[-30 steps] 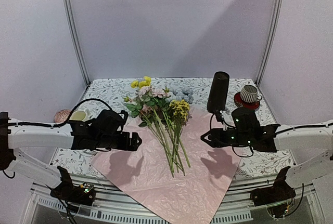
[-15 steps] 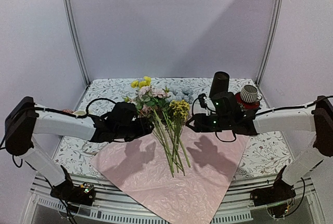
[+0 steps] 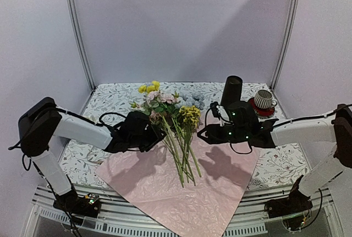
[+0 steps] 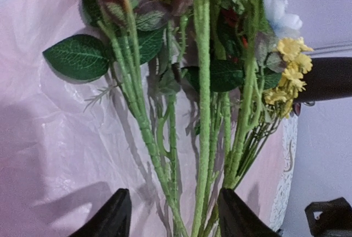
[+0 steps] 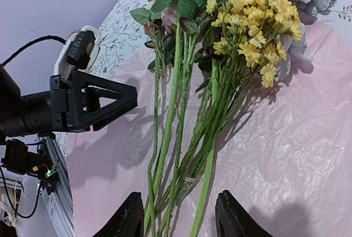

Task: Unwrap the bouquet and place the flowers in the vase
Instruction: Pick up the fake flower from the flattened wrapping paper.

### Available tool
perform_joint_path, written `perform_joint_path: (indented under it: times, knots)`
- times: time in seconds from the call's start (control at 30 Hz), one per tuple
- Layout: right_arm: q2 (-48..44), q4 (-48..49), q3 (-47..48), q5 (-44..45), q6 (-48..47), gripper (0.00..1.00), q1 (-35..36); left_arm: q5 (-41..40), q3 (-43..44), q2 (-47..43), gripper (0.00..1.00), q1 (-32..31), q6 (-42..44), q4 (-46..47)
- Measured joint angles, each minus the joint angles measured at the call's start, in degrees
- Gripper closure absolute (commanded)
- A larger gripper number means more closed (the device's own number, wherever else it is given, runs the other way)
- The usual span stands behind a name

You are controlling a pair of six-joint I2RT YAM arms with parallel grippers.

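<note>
The bouquet is undone. Its purple-pink wrapping paper (image 3: pixel 176 182) lies flat on the table, and the flowers (image 3: pixel 170 110) lie loose on it with heads to the back and green stems (image 3: pixel 184 163) to the front. My left gripper (image 3: pixel 159 137) comes in from the left, open, and its fingers (image 4: pixel 113 218) straddle several stems (image 4: pixel 203 138) without touching them. My right gripper (image 3: pixel 202 133) comes in from the right, also open, with nothing between its fingers (image 5: pixel 234 215). The black vase (image 3: pixel 231 89) stands upright behind the right arm.
A ribbed cup on a red saucer (image 3: pixel 263 100) stands at the back right, next to the vase. The paper's front corner hangs over the near table edge (image 3: pixel 187 223). The floral tablecloth (image 3: pixel 110 97) covers the table.
Both arms have swung inward from the paper's sides to the flower stems. The left gripper's jaws have narrowed around the stems. The flowers and the vase have not moved.
</note>
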Motion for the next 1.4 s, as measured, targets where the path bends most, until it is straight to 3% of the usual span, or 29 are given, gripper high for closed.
perform_joint_path:
  times: [0.13,0.23,0.4,0.83,1.17,1.4]
  knots:
    - [-3.1,2.5,-2.5,-0.1,-0.7,0.52,0.0,0.6,0.2,2.3,0.50,0.3,-2.1,0.3]
    - [-6.0,4.7,-4.9,-0.2,-0.9,0.52,0.0,1.3,0.6,4.1,0.59,0.6,-2.9,0.5]
    - [-8.6,7.1,-6.6,-0.2,-1.4,0.51,0.0,2.0,1.2,5.5,0.66,1.0,-3.4,1.2]
    - [-8.7,8.9,-7.3,-0.2,-1.8,0.51,0.0,4.0,3.0,8.8,0.68,1.9,-3.6,3.7]
    - [-8.7,9.4,-7.3,-0.4,-1.9,0.51,0.0,4.2,3.8,10.1,1.00,2.8,-3.1,5.7]
    - [-8.7,9.6,-7.3,-1.0,-1.9,0.51,0.0,1.0,1.1,4.8,1.00,2.9,-4.7,3.3]
